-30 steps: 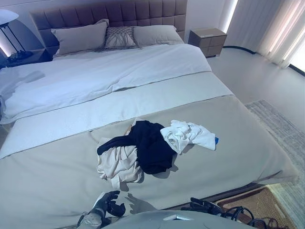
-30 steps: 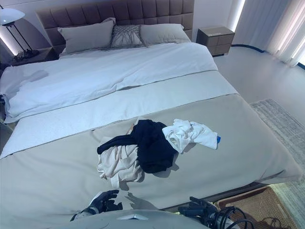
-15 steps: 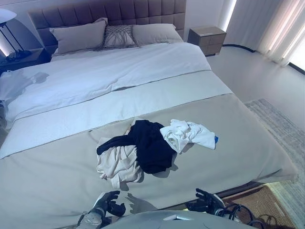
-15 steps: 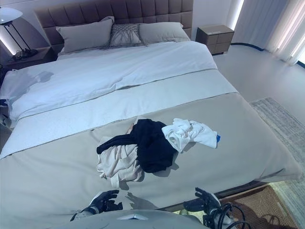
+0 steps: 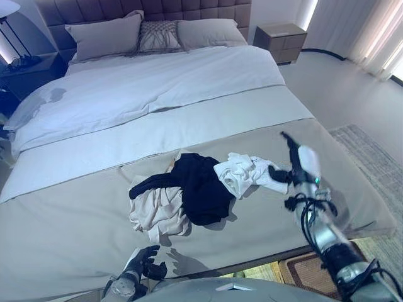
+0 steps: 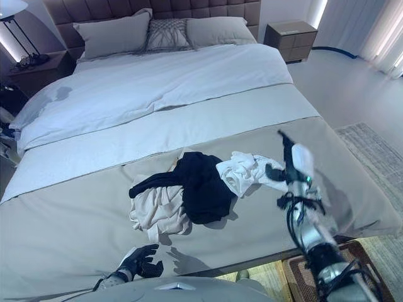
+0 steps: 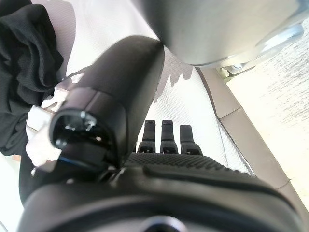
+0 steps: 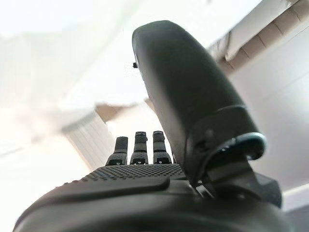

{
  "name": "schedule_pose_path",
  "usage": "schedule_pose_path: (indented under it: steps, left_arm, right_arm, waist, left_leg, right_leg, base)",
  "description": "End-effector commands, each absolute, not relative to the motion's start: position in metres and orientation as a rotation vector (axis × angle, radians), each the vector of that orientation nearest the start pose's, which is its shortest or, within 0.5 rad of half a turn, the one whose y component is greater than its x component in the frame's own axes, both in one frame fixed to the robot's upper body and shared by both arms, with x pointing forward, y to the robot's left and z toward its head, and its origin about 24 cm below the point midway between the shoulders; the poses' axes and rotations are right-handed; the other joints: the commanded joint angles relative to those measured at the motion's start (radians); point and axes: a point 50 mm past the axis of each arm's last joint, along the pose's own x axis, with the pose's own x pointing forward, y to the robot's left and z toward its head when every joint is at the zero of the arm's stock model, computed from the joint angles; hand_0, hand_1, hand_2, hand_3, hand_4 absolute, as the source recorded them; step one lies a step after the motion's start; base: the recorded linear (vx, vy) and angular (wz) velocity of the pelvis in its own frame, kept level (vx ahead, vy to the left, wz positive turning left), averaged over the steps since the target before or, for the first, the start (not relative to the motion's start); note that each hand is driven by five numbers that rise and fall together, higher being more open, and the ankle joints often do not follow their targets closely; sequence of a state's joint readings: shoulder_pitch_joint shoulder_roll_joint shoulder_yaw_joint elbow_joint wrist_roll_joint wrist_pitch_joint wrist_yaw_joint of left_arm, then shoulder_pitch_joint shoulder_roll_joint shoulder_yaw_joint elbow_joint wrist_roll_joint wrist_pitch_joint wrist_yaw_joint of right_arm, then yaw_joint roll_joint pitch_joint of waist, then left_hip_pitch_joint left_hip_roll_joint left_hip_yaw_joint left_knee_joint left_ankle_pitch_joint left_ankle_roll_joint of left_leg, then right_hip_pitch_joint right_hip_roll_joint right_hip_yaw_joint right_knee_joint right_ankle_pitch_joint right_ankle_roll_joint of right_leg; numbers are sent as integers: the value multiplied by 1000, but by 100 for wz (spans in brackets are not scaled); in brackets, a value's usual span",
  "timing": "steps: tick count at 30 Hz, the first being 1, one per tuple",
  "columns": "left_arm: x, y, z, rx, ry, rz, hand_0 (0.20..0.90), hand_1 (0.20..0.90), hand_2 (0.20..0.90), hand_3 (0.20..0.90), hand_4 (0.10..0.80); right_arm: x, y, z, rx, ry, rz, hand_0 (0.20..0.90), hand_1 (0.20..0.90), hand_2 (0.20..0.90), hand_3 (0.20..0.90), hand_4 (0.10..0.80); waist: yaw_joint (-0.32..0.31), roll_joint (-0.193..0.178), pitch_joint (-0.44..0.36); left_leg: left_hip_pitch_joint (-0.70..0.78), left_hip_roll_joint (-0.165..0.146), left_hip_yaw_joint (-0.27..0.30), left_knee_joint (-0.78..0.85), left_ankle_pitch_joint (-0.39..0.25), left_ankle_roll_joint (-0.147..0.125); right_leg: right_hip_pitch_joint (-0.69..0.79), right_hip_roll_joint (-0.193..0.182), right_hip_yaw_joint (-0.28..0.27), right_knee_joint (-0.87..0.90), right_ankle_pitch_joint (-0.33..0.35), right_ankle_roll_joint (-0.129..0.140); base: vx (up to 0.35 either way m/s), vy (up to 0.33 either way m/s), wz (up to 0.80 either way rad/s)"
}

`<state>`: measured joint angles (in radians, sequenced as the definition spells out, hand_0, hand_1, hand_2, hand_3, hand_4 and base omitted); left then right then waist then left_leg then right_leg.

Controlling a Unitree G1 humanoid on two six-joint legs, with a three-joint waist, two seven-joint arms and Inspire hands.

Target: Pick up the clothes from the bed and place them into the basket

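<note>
A pile of clothes lies on the grey bed cover (image 5: 75,220) near the bed's foot: a white garment (image 5: 245,175), a black garment (image 5: 201,189) and a beige garment (image 5: 160,212). My right hand (image 5: 296,168) is raised over the bed just right of the white garment, fingers straight and open, holding nothing; it also shows in the right wrist view (image 8: 140,150). My left hand (image 5: 143,264) is low at the bed's front edge, open and empty. The left wrist view shows its straight fingers (image 7: 164,137) and the black garment (image 7: 29,53).
A white duvet (image 5: 151,88) and pillows (image 5: 107,38) cover the far half of the bed. A nightstand (image 5: 280,41) stands at the back right. A grey rug (image 5: 371,157) lies on the floor to the right. A brown woven thing (image 5: 301,270) lies at the bed's foot.
My right arm has risen from below the bed's foot to over the bed beside the white garment. The camera has tipped slightly. My left hand and the clothes have not moved.
</note>
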<state>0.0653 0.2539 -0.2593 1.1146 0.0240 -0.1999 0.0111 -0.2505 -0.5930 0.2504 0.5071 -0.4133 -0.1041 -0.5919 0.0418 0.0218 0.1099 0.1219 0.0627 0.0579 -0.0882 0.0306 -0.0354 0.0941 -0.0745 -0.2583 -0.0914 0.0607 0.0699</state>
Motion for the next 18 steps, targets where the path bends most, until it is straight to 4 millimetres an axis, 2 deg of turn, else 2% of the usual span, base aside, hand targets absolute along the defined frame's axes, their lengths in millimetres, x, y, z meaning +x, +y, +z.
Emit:
schedule_pose_path:
  steps: [1,2,7,8,9,11,15,16,18]
  left_arm:
    - [117,228,-146,479,938,-184,900,900,900,900,800]
    - [119,228,-145,484,930,-187,900,900,900,900,800]
    - [151,240,-132,448,864,-42,900,900,900,900,800]
    - [153,241,-131,448,855,-39,900,900,900,900,800]
    - [162,245,-124,439,808,-14,900,900,900,900,800]
    - [170,249,-117,417,752,14,900,900,900,900,800]
    - [206,248,-84,368,516,20,900,900,900,900,800]
    - [213,246,-75,366,464,3,900,900,900,900,800]
    - [224,242,-61,366,380,-27,900,900,900,900,800]
  right_arm:
    - [325,-269,131,-1164,-373,-514,900,900,900,900,800]
    - [326,-269,134,-1171,-376,-521,900,900,900,900,800]
    - [345,-294,193,-1261,-410,-653,900,900,900,900,800]
    - [346,-295,197,-1263,-414,-662,900,900,900,900,800]
    - [351,-301,215,-1296,-418,-696,900,900,900,900,800]
    - [353,-304,229,-1321,-424,-718,900,900,900,900,800]
    - [356,-313,268,-1379,-417,-803,900,900,900,900,800]
    - [356,-314,274,-1385,-412,-817,900,900,900,900,800]
    - [357,-316,284,-1403,-394,-826,900,900,900,900,800]
  waist:
    - [37,-28,40]
    - [38,-28,43]
    - [67,-20,122]
    - [69,-20,129]
    - [81,-18,164]
    - [89,-15,189]
    - [121,1,257]
    - [128,4,272]
    - [137,11,289]
  left_leg:
    - [-66,-49,-4,141,-103,42]
    - [-72,-49,-6,148,-104,42]
    - [-190,-62,-31,289,-131,39]
    - [-199,-63,-33,301,-133,39]
    - [-240,-65,-37,365,-152,40]
    - [-278,-67,-41,419,-165,38]
    - [-441,-85,-51,600,-201,49]
    - [-470,-90,-54,655,-241,50]
    - [-519,-94,-50,708,-255,59]
  right_leg:
    - [-39,-33,-5,198,-144,-26]
    - [-44,-34,-6,203,-146,-27]
    - [-135,-52,-30,333,-191,-57]
    - [-142,-54,-31,343,-193,-60]
    - [-175,-61,-35,406,-217,-74]
    - [-201,-68,-38,453,-233,-87]
    - [-335,-101,-55,649,-283,-127]
    - [-368,-106,-43,713,-321,-125]
    - [-423,-115,-44,786,-343,-134]
  base:
    - [-16,-27,12]
    - [-27,-16,16]
    - [-135,-15,24]
    - [-167,-33,25]
    - [-103,-25,23]
    - [-108,-16,20]
    - [-143,-4,28]
    - [-119,-32,18]
    - [-93,-12,24]
